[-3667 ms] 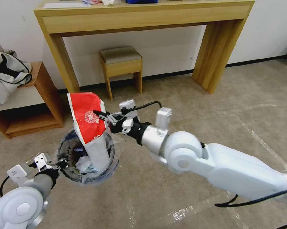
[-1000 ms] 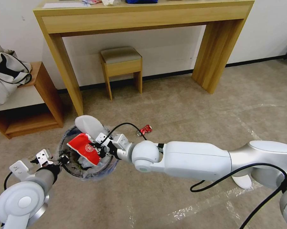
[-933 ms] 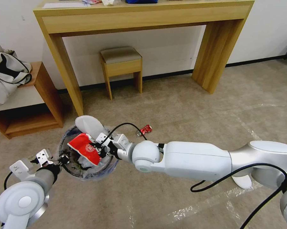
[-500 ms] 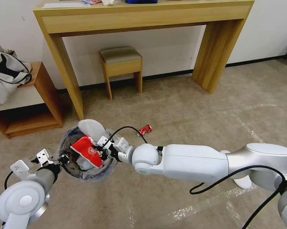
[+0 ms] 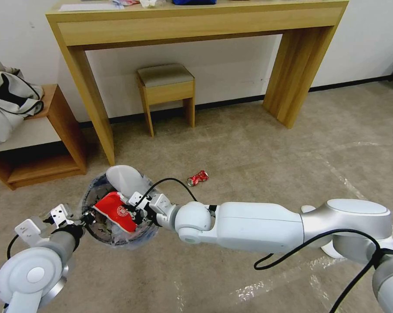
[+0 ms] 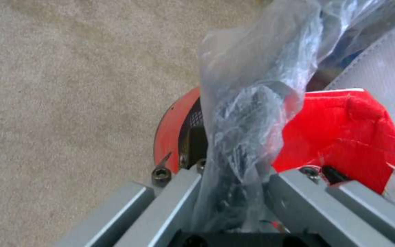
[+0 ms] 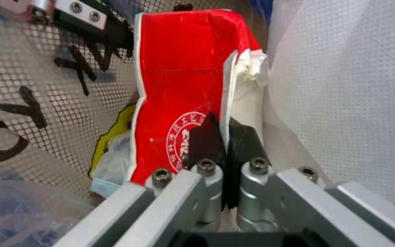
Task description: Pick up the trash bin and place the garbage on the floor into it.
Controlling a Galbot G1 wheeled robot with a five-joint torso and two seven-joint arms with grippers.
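Mouth of the small round mesh bin with crinkled clear liner [image 5: 101, 232] crowded: right gripper [image 5: 133, 211] inside with the red-and-white paper wrapper [image 5: 118, 213], long white flat insole [image 5: 124, 179] leaning on the far rim, left gripper [image 5: 84, 216] pinching the near-left rim. Beige short-pile carpet [image 5: 257, 143] right of the bin lies open around the crushed red can [image 5: 198, 178]. Light wooden console table leg [image 5: 94, 115] and small padded wooden stool [image 5: 166, 93] stand behind.

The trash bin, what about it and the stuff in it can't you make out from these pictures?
- Head view: the trash bin bottom, hidden by the red paper bag and white insole.
- Left wrist view: the left gripper contact with the rim, wrapped in the plastic liner.
- Right wrist view: the bag's printed seal, covered by the right gripper.
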